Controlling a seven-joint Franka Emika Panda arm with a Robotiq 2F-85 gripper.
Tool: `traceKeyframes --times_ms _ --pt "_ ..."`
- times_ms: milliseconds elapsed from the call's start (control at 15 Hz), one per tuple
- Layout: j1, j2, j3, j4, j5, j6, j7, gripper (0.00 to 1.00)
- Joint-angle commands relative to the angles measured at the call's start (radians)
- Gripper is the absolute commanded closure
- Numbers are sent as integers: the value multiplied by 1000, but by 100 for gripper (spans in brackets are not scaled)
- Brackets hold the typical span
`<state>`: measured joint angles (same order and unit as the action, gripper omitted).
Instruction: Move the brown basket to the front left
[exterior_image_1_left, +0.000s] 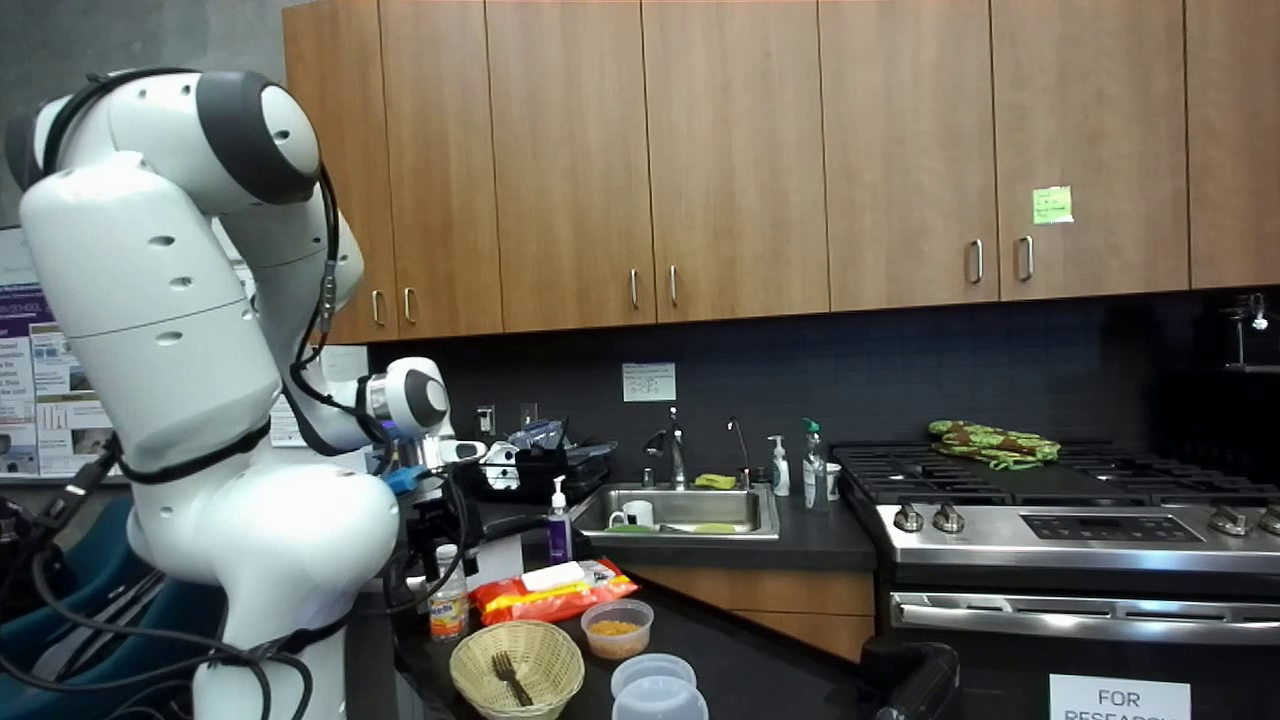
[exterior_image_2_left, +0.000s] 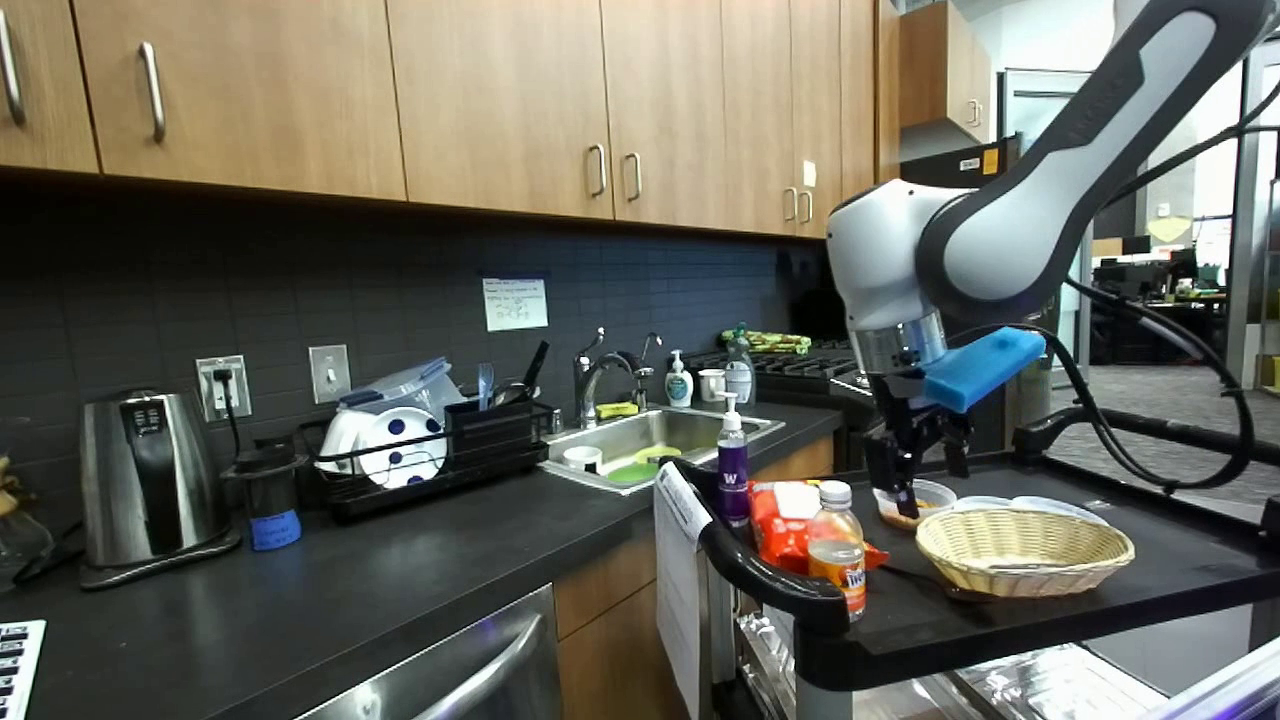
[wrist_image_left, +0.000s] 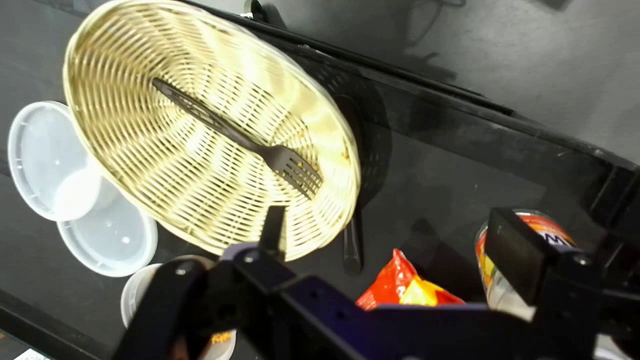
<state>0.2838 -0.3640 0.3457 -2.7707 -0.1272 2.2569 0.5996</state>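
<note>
Tan basket (wrist_image_left: 202, 157) holds a fork (wrist_image_left: 235, 134), gripper (wrist_image_left: 392, 237) gaping nearby

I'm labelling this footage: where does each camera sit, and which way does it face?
An exterior view: beside the arm, much of which shows, looking across the cart to sink and stove.
An exterior view: by the counter, facing along it, cart at right; forearm and claw show.
Wrist view: carried by the arm, looking down on the brown basket; claw fingers show.
All three share the basket; both exterior views, the sink.
</note>
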Motion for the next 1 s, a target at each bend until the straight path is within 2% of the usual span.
traceKeyframes --times_ms 0,667,733,933 --pt "-27 -118 -63 -15 58 -48 -125 0" --pt "-178 -275 -254 0 65 -145 -401 0" --pt "-176 -237 -215 1 61 -121 -359 0" --pt "-194 -256 -239 1 61 -126 -391 0"
